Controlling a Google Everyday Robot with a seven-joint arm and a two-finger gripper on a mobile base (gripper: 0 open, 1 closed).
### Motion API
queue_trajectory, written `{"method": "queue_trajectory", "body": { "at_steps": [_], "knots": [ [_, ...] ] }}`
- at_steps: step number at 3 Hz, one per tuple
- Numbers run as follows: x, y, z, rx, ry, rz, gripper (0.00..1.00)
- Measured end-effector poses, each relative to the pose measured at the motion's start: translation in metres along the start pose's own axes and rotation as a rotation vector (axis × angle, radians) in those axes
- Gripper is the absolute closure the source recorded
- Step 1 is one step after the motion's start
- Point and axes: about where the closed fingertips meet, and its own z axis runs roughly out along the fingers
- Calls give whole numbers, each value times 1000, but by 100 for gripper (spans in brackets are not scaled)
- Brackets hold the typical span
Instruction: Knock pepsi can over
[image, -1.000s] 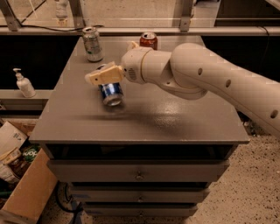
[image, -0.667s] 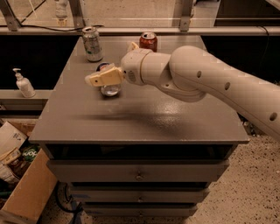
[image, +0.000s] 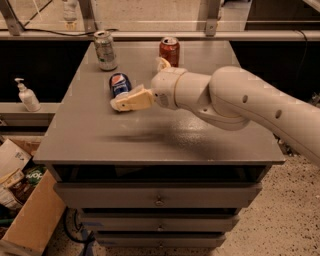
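Observation:
The pepsi can (image: 120, 84) is dark blue with its round logo facing up toward me. It sits on the grey table top (image: 90, 135), left of centre, and looks to be lying on its side. Its near end is hidden behind my gripper (image: 121, 104). The gripper is cream-coloured, points left, and is right at the can's near side, just above the table. My thick white arm (image: 235, 100) comes in from the right.
A silver-grey can (image: 105, 50) stands upright at the back left of the table. An orange-red can (image: 169, 50) stands at the back centre, just behind my wrist. Left of the table are a soap bottle (image: 26, 95) on a ledge and cardboard boxes (image: 30, 220) on the floor.
The pepsi can has shifted from nearer the table's middle toward the back. My gripper has moved a little toward the front and right, and now covers the can's near end.

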Motion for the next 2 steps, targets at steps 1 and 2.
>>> {"method": "queue_trajectory", "body": {
  "at_steps": [1, 2],
  "knots": [
    [12, -1, -25, 13, 12, -6, 0],
    [22, -2, -55, 41, 24, -8, 0]
  ]
}}
